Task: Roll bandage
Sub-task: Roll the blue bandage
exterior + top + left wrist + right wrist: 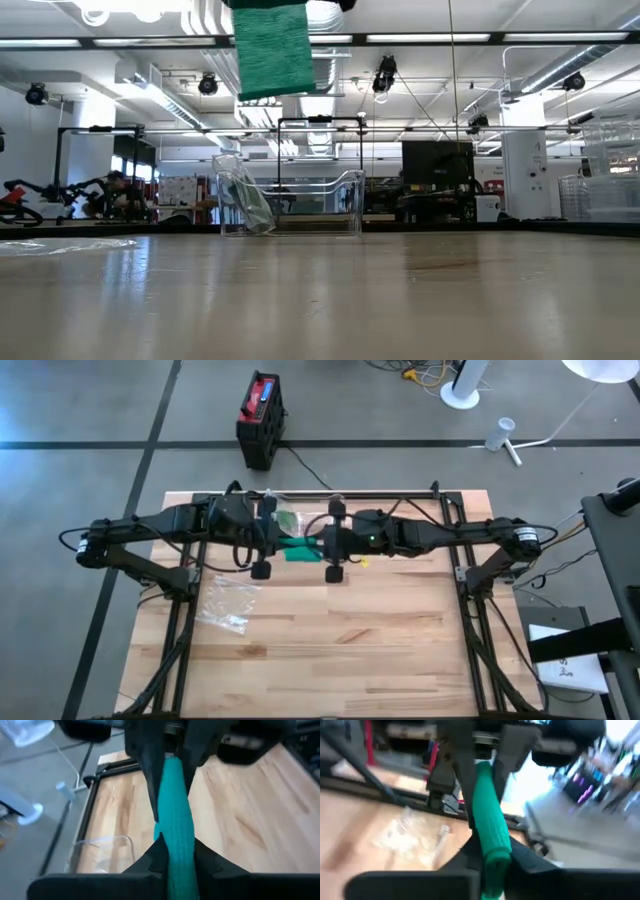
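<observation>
A clear plastic bag (228,603) lies on the wooden tabletop (330,650), left of centre. The left end effector (268,544) is pinched on one end of the green bandage (300,549). The bandage spans between both arms, raised above the tabletop. The right end effector (330,546) is pinched on its other end.

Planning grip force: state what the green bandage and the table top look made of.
Green bandage: looks like soft woven or crepe fabric, matte, with a fine ribbed texture; both end effectors pinch it. Table top: light wood planks, probably butcher block, with visible grain, seams and a slight sheen.
</observation>
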